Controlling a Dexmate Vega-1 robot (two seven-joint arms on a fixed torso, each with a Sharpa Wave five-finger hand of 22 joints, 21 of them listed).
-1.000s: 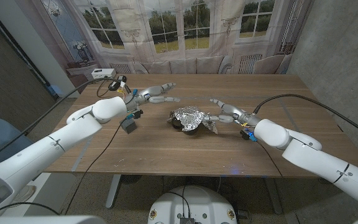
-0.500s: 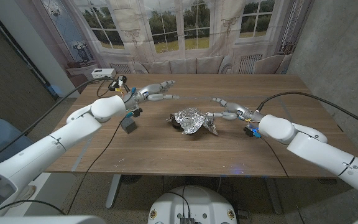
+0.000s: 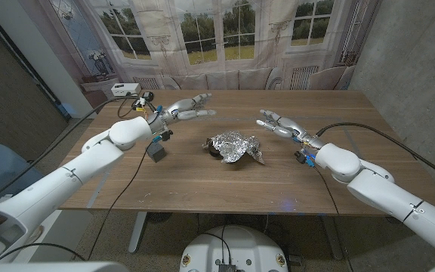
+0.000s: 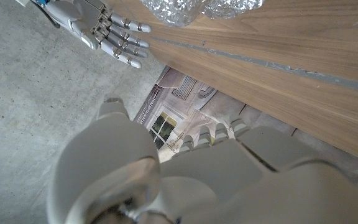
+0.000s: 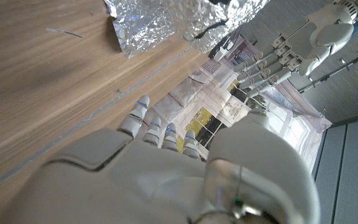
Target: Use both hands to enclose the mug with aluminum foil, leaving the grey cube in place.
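Wooden table [image 3: 202,189] carries the foil-covered mug [image 3: 231,145] near its middle, grey cube [image 3: 156,151] well off to its left; left hand [image 3: 187,109] and right hand [image 3: 278,123] hover apart from it, fingers spread, holding nothing. Foil [image 5: 160,22] looks loose, one flap splayed on the wood, dark mug showing at the left edge. Risks, as I judge: uneven squeeze tears or slides it, or the left forearm clips the cube.

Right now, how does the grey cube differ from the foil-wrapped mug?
The grey cube is small, dark, flat-sided and uncovered; the foil-wrapped mug is larger, shiny and crumpled. The cube sits near the left robot hand's arm; the mug lies mid-table between both arms. Both rest on the table, untouched.
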